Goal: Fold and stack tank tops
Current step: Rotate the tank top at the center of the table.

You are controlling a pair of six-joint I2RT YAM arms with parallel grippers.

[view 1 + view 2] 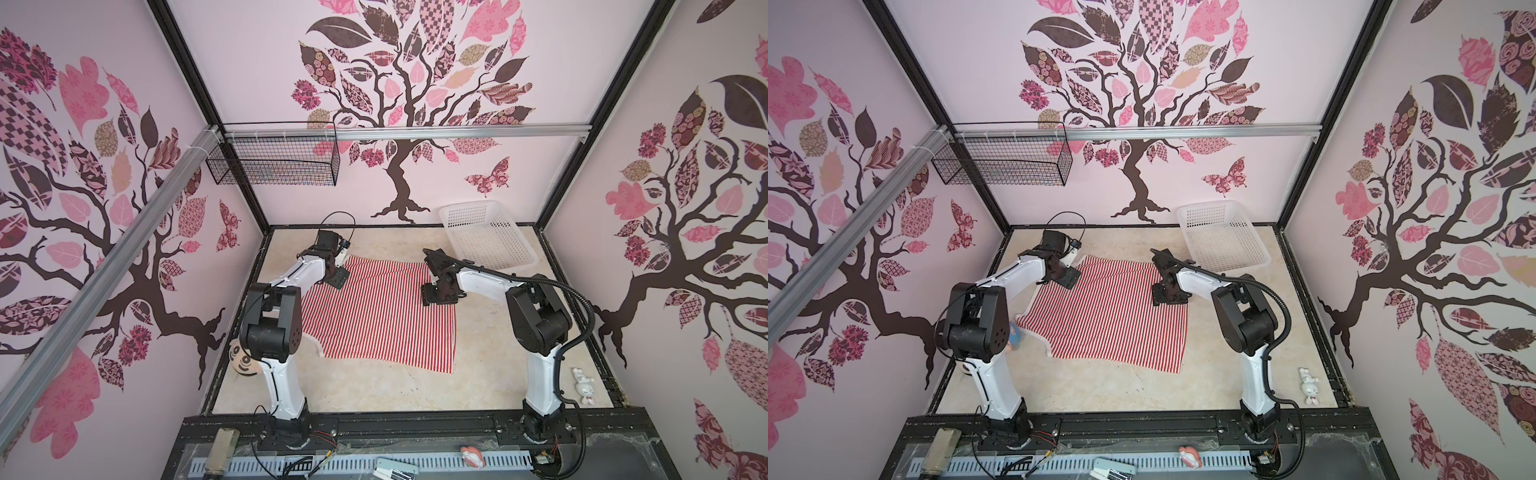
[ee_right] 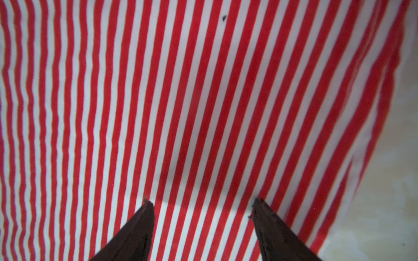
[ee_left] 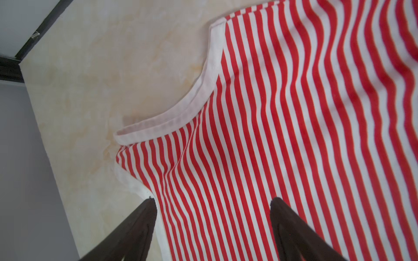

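Hovering the left gripper and right gripper, both spread and empty, over the top lying flat on the desk, I am judging it thin and floppy, so I am aiming to pinch its trim.

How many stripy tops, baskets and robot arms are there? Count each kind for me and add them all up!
Striped tank top: 1
Baskets: 2 (white plastic basket, black wire basket)
Robot arms: 2 (left arm, right arm)
Total: 5
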